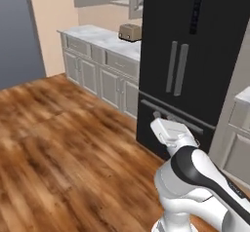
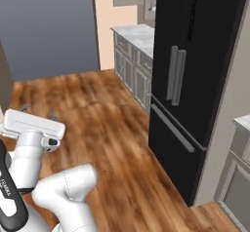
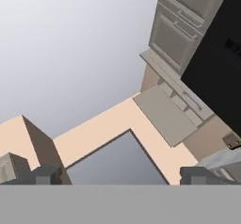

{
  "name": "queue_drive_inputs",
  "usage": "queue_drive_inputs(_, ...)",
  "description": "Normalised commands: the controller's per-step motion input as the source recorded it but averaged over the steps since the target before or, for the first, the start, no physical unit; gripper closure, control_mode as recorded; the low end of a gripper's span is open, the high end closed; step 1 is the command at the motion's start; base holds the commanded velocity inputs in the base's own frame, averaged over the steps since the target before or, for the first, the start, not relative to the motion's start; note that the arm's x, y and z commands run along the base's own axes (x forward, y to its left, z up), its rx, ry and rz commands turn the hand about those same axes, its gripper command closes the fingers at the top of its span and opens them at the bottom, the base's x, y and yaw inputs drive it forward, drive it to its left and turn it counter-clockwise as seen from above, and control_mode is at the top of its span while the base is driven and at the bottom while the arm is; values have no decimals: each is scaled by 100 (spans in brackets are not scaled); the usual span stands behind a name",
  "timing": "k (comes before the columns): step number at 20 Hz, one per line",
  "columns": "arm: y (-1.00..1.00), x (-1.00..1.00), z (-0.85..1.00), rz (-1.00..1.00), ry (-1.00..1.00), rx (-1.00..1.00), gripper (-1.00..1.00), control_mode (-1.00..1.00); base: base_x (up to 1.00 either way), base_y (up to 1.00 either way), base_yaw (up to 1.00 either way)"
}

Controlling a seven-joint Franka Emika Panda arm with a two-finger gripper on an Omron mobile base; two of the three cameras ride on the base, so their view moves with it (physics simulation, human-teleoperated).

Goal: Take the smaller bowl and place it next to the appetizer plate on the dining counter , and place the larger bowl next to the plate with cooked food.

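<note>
Our gripper (image 3: 120, 175) points up toward the ceiling, its two dark fingertips (image 3: 46, 175) set wide apart with nothing between them; we cannot see either bowl, the plates or the dining counter from here, so we cannot tell where they lie; ahead of our arm (image 1: 195, 177) stands a tall black refrigerator (image 1: 188, 65); beside it runs a marble worktop (image 1: 97, 36) over grey cabinets (image 1: 100, 77), carrying a toaster (image 1: 130, 31); wooden floor (image 1: 58, 148) spreads to the left.
</note>
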Motion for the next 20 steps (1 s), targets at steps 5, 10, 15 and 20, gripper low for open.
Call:
queue_drive_inputs(5,0,0,0,0,0,0,-100,100,100,41,-37)
queue_drive_inputs(10,0,0,0,0,0,0,-100,100,100,48,-38)
queue_drive_inputs(15,0,0,0,0,0,0,-100,100,100,72,-44)
queue_drive_inputs(20,0,0,0,0,0,0,-100,100,100,89,-47)
